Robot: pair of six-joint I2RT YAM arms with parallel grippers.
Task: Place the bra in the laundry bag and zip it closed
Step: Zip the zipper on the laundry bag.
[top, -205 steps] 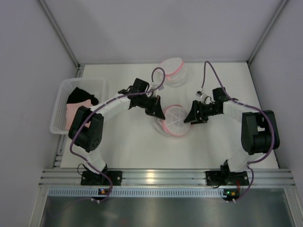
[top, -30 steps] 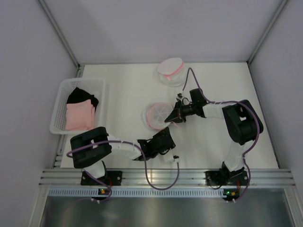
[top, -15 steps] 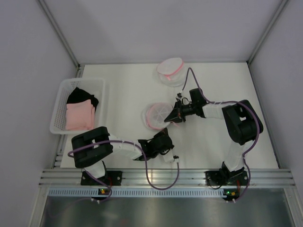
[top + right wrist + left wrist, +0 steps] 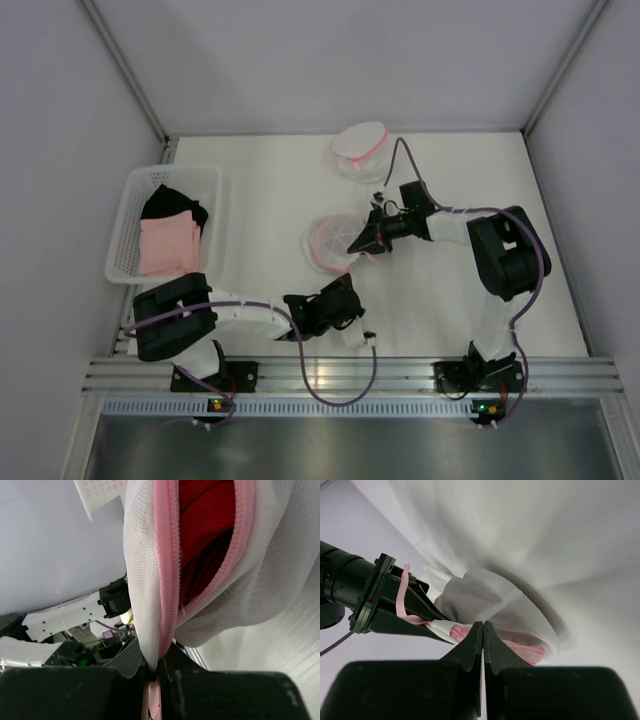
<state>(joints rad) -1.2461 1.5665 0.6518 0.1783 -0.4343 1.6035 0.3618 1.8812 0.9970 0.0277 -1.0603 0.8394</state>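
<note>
Item one, laundry bag (image 4: pixel 330 241): white mesh pouch with pink trim, lying on the white worktop (image 4: pixel 260 180) near its middle, between my two arms. Item two, zipper (image 4: pixel 165 555): pink tape along the bag's mouth, standing apart in a long gap and not drawn closed. Item three, bra (image 4: pixel 205 525): red fabric, seen through that gap in the right wrist view and lying inside the bag. Item four, right tool (image 4: pixel 357 245): clenched on the laundry bag, with the fingers pinched together on the mesh edge and the pink tape at the bag's right side. Item five, left tool (image 4: pixel 348 290): jaws pressed fully together on the bag's zipper edge; it sits on the near side of the bag, pointing toward it, with the closed tips (image 4: pixel 483 625) facing the mesh and my other tool. Item six, second mesh bag (image 4: pixel 362 150): white with a pink band, at the far edge of the worktop, well apart from the first. Item seven, white basket (image 4: pixel 118 250): at the left edge, holding a black garment (image 4: pixel 170 203) behind a folded pink cloth (image 4: pixel 168 245).
</note>
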